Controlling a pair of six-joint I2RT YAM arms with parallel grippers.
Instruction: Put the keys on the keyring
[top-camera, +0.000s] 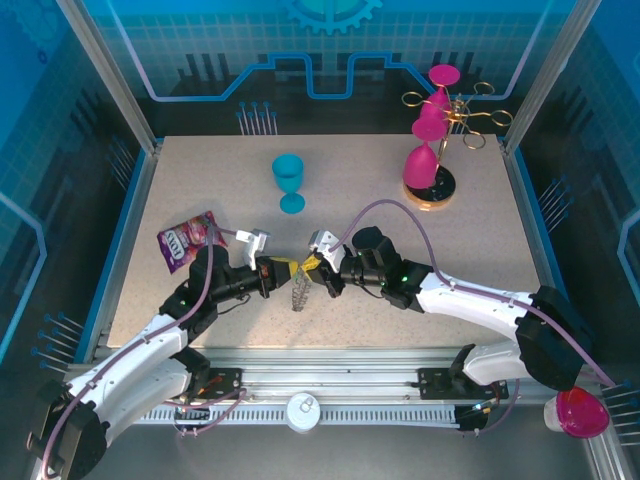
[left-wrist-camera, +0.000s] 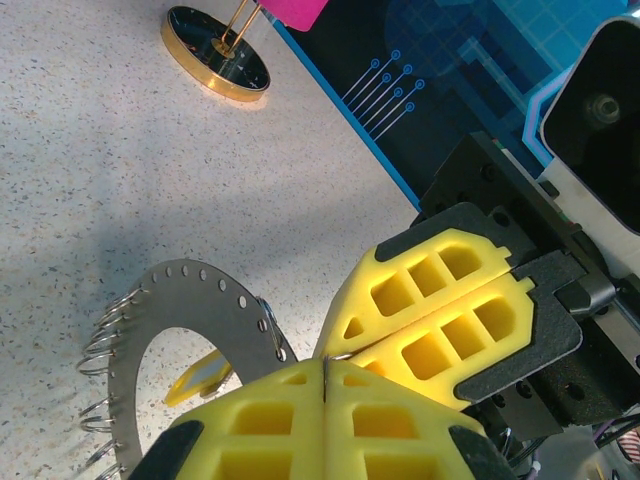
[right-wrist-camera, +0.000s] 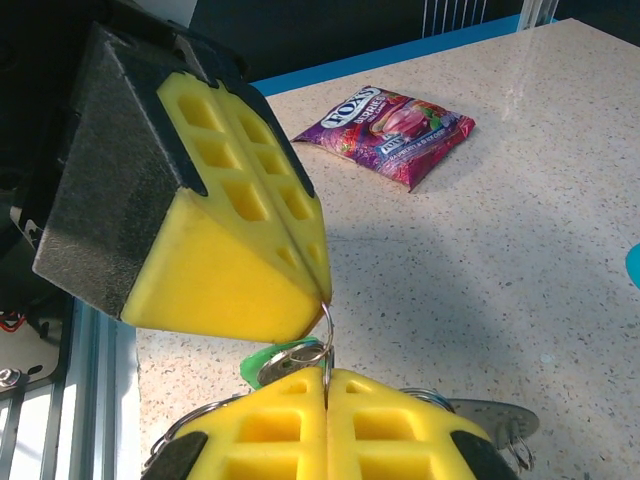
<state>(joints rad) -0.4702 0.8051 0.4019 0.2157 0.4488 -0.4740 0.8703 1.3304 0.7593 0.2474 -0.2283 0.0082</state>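
- Top external view: the left gripper (top-camera: 283, 270) and the right gripper (top-camera: 316, 270) meet tip to tip above the tabletop (top-camera: 420, 250), near its front middle.
- Left gripper: its pads are pressed together, pinching the looped edge of the keyring (left-wrist-camera: 190, 295), which hangs just below the tips.
- Right wrist view: the right gripper's pads are pressed together on a thin wire ring, with the green tag (right-wrist-camera: 258, 365) beside them.

The keyring (left-wrist-camera: 190, 290), a flat grey perforated arc fringed with wire coils, hangs tilted over the desk (left-wrist-camera: 150, 150), the small metal keys (right-wrist-camera: 290, 358) with their green tag bunched just beside it.
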